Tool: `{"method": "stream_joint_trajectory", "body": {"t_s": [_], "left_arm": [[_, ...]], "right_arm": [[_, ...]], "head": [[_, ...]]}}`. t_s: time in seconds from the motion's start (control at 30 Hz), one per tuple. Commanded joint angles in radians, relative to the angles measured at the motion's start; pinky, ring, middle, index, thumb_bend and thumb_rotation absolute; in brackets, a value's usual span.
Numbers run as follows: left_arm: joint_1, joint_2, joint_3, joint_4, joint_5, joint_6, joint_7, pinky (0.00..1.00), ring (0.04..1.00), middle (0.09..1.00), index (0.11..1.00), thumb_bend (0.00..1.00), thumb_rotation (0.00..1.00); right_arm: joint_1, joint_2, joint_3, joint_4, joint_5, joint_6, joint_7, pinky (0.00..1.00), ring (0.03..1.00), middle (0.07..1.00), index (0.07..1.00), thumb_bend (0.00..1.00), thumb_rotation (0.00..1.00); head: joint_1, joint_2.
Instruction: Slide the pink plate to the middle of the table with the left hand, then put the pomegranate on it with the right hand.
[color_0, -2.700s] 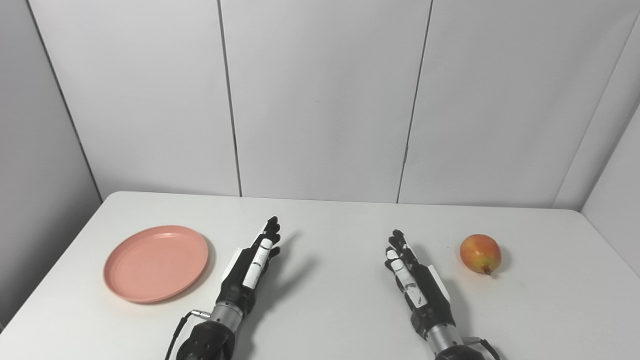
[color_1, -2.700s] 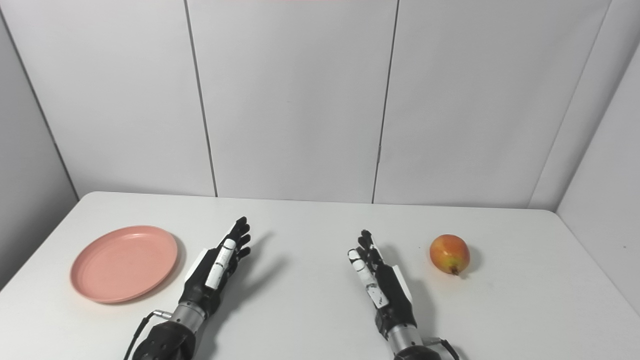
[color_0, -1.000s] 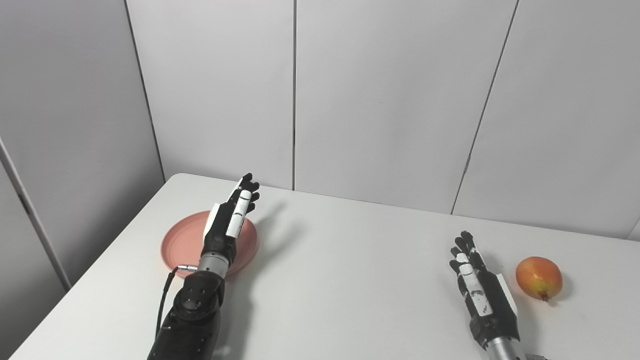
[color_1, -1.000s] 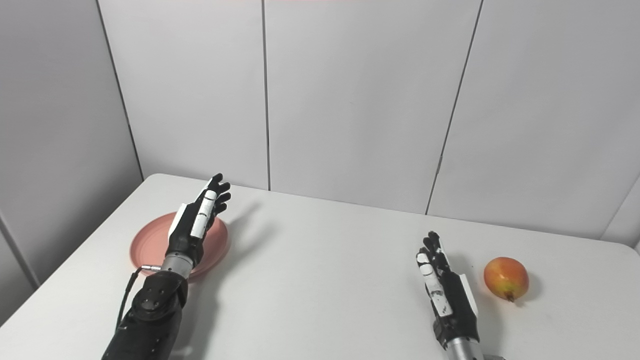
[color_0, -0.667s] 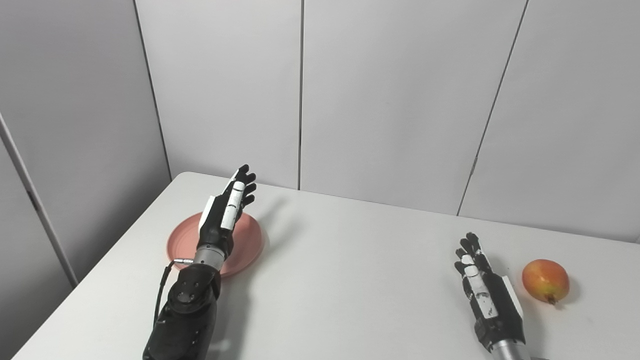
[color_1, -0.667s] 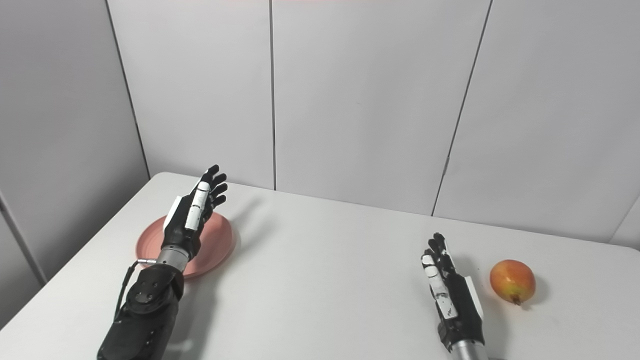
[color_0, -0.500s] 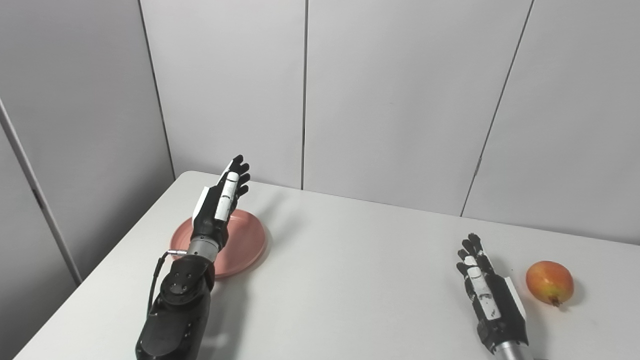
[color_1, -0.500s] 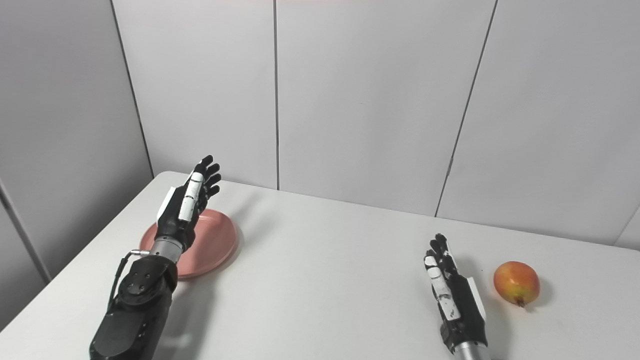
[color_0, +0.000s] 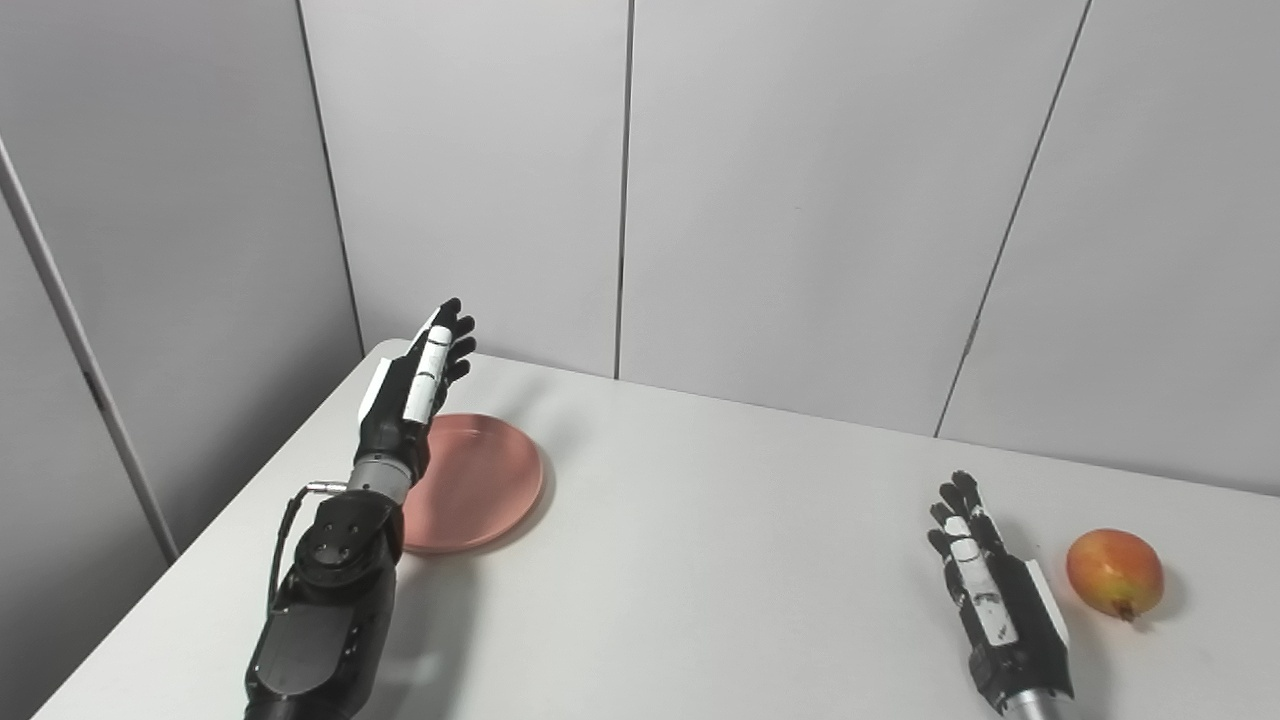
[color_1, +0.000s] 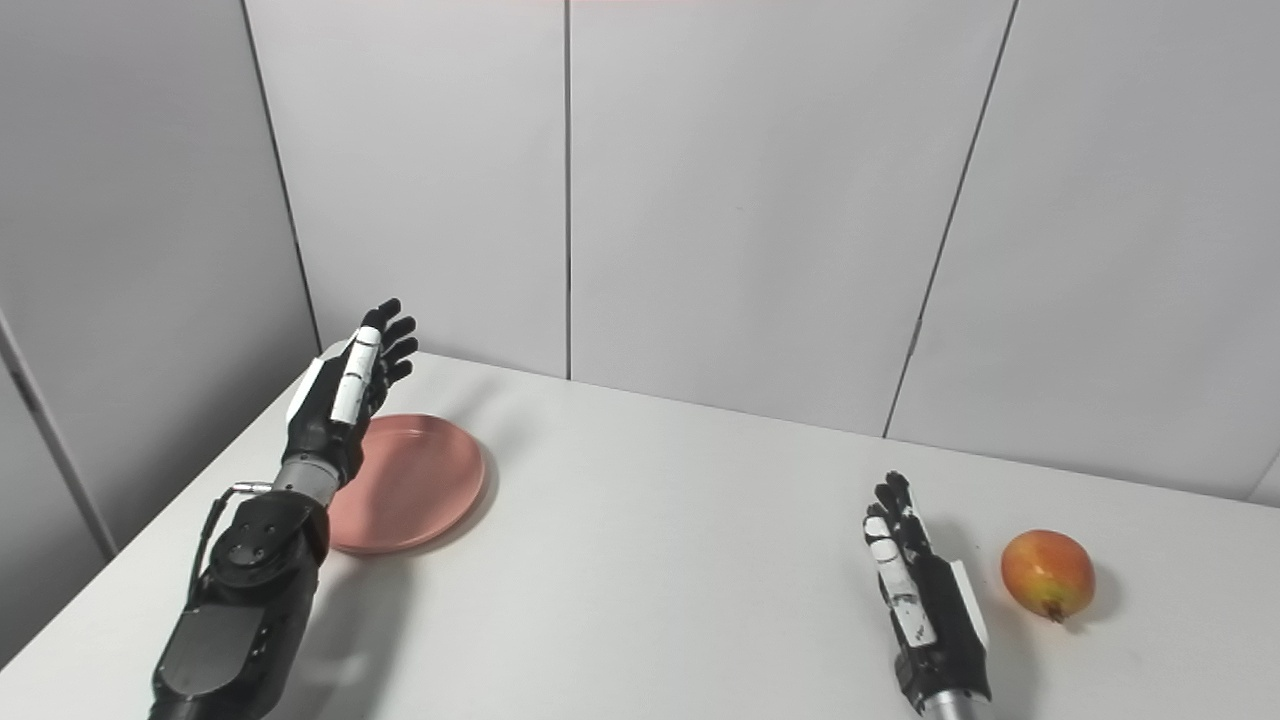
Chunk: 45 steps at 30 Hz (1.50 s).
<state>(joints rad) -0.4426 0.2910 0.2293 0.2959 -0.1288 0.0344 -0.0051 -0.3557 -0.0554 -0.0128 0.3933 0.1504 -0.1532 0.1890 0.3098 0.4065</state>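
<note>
pink plate (color_0: 480, 480); red-yellow pomegranate (color_0: 1113, 573); white table (color_0: 700, 560); black-white left robot hand (color_0: 415, 385).

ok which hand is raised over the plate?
The left hand, open, up by the plate's far-left edge. The right hand lies low beside the pomegranate.

One pink plate (color_0: 478, 482) lies on the surface (color_0: 700, 560). One pomegranate (color_0: 1114, 573) lies there too, so two loose things in all. Two robot hands are in view: one left hand (color_0: 412, 392), raised with its fingers spread, and one right hand (color_0: 990, 590), low over the surface with its fingers stretched out. Neither of the two hands holds anything.
</note>
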Motion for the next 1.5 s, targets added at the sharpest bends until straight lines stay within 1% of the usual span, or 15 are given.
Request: {"method": "stream_joint_trajectory", "body": {"t_s": [0.0,0.07,0.27,0.37,0.57,0.73,0.93,1.1,1.3,1.4,1.47], "left_arm": [[-0.047,0.052,0.007,-0.001,0.009,-0.033,-0.008,0.88,0.905,0.914,0.91,0.6,1.0],[-0.044,0.073,0.01,0.021,0.012,-0.044,-0.013,0.87,0.895,0.908,0.906,0.59,1.0],[-0.04,0.111,0.031,0.074,-0.013,-0.079,-0.03,0.85,0.884,0.896,0.892,0.58,1.0],[-0.038,0.123,0.044,0.088,-0.031,-0.088,-0.043,0.85,0.893,0.898,0.891,0.57,1.0],[-0.038,0.141,0.06,0.137,-0.043,-0.115,-0.058,0.85,0.886,0.889,0.88,0.59,1.0],[-0.039,0.149,0.064,0.169,-0.037,-0.124,-0.049,0.85,0.878,0.876,0.869,0.6,1.0],[-0.059,0.157,0.071,0.275,-0.047,-0.196,-0.059,0.82,0.857,0.855,0.844,0.64,1.0],[-0.076,0.164,0.067,0.356,-0.051,-0.241,-0.072,0.81,0.857,0.858,0.847,0.63,1.0],[-0.088,0.166,0.053,0.402,-0.036,-0.269,-0.08,0.81,0.859,0.863,0.849,0.63,1.0],[-0.091,0.167,0.047,0.415,-0.037,-0.271,-0.088,0.84,0.87,0.869,0.858,0.61,1.0],[-0.092,0.161,0.051,0.415,-0.05,-0.256,-0.09,0.85,0.866,0.864,0.852,0.6,1.0]], "right_arm": [[0.012,-0.011,-0.008,0.007,0.009,-0.013,0.012,1.0,1.0,1.0,1.0,0.53,0.78],[0.011,-0.014,-0.006,0.01,0.01,-0.017,0.014,1.0,1.0,1.0,1.0,0.53,0.78],[0.009,-0.016,-0.006,0.016,0.013,-0.017,0.012,1.0,1.0,1.0,1.0,0.56,0.78],[0.009,-0.015,-0.007,0.012,0.014,-0.012,0.01,1.0,1.0,1.0,1.0,0.55,0.78],[0.008,-0.016,-0.007,0.014,0.015,-0.014,0.011,1.0,1.0,1.0,1.0,0.55,0.78],[0.005,-0.017,-0.006,0.021,0.012,-0.019,0.009,1.0,1.0,1.0,1.0,0.56,0.78],[0.005,-0.019,-0.006,0.021,0.011,-0.021,0.009,1.0,1.0,1.0,1.0,0.58,0.79],[0.003,-0.017,-0.008,0.022,0.013,-0.018,0.007,1.0,1.0,1.0,1.0,0.57,0.79],[0.002,-0.017,-0.007,0.025,0.01,-0.023,0.006,1.0,1.0,1.0,1.0,0.57,0.79],[0.001,-0.018,-0.007,0.027,0.007,-0.028,0.005,1.0,1.0,1.0,1.0,0.55,0.8],[-0.002,-0.018,-0.007,0.032,0.006,-0.032,0.004,1.0,1.0,1.0,1.0,0.55,0.8]], "head": [[0.001,0.0],[0.001,0.0],[0.003,0.001],[0.005,0.002],[0.006,0.0],[0.007,0.0],[0.007,0.0],[0.008,0.0],[0.008,0.0],[0.008,0.0],[0.009,0.0]]}}
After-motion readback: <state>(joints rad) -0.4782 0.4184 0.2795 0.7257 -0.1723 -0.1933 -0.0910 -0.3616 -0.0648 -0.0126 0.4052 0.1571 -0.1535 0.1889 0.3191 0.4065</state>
